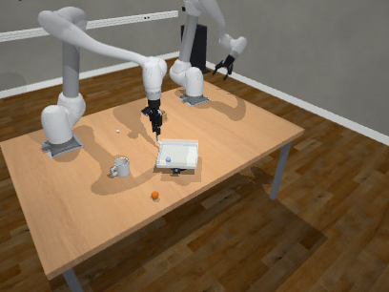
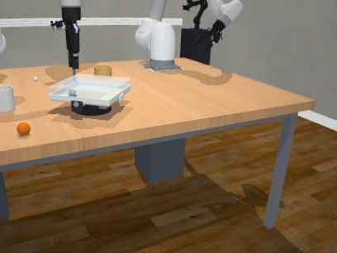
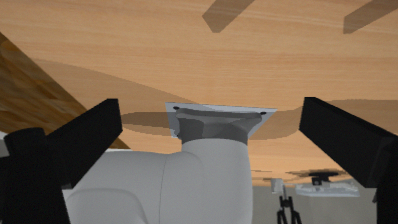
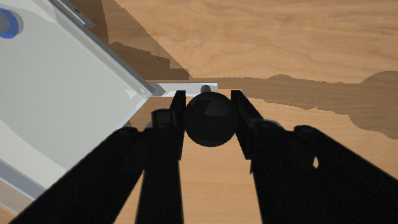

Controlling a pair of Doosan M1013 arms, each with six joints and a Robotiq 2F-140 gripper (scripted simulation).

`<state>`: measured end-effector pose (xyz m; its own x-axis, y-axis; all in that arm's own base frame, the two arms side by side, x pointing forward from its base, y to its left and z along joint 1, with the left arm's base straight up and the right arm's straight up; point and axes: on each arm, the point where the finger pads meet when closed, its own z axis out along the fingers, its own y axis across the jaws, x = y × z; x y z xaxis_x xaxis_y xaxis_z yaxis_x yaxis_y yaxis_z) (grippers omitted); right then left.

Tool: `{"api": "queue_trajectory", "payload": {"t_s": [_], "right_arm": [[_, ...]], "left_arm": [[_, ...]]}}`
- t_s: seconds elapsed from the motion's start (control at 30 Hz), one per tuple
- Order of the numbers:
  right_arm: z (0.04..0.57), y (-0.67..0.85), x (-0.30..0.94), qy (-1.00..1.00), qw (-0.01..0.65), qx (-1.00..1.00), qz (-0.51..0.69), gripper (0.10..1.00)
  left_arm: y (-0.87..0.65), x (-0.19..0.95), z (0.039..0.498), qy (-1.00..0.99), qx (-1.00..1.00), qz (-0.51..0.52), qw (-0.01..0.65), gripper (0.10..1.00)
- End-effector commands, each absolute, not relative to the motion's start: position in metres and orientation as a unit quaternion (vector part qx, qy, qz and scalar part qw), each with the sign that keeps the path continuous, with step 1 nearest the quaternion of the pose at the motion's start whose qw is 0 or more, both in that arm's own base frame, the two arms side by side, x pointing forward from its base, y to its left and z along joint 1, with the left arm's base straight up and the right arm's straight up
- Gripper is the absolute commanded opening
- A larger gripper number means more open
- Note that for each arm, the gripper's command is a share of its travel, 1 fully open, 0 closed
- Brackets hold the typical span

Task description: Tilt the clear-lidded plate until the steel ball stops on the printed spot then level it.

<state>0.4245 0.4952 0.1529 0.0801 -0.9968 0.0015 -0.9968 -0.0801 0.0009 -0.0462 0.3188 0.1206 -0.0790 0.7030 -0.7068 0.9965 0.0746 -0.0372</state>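
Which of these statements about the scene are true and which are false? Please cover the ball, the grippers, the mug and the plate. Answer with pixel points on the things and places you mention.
1. The right gripper (image 1: 157, 135) (image 2: 73, 67) (image 4: 208, 105) is shut on a black knob (image 4: 211, 120). True.
2. The left gripper (image 1: 221, 76) (image 2: 205, 44) (image 3: 210, 114) holds the mug. False: it is open and holds nothing.
3. The steel ball (image 1: 168, 159) (image 2: 73, 92) (image 4: 4, 23) is inside the plate (image 1: 183, 166) (image 2: 83, 99) (image 4: 45, 90). True.
4. The mug (image 1: 122, 168) (image 2: 6, 99) stands on the plate. False: it stands on the table (image 1: 229, 143) (image 2: 198, 91).

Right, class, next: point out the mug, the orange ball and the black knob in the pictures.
mug (image 1: 122, 168) (image 2: 6, 99): top and exterior views, side wall
orange ball (image 1: 154, 195) (image 2: 23, 129): top and exterior views, middle
black knob (image 4: 211, 122): right wrist view, rounded top
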Motion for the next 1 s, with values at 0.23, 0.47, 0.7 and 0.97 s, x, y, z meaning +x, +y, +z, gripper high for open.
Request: {"api": "queue_trajectory", "payload": {"t_s": [0.23,0.47,0.7,0.97], "right_arm": [[0.1538,0.4957,0.4247,-0.678,0.0,0.735,0.0,0.099],[0.1538,0.4957,0.4247,-0.678,0.0,0.735,0.0,0.424],[0.1538,0.4957,0.4247,-0.678,0.0,0.735,0.0,0.424],[0.1538,0.4957,0.4247,-0.678,0.0,0.735,0.0,0.424]], "left_arm": [[0.3191,-0.0463,0.121,0.682,0.623,-0.273,0.268,1.0],[0.3191,-0.0463,0.121,0.682,0.623,-0.273,0.268,1.0],[0.3191,-0.0463,0.121,0.682,0.623,-0.273,0.268,1.0],[0.3191,-0.0463,0.121,0.682,0.623,-0.273,0.268,1.0]]}}
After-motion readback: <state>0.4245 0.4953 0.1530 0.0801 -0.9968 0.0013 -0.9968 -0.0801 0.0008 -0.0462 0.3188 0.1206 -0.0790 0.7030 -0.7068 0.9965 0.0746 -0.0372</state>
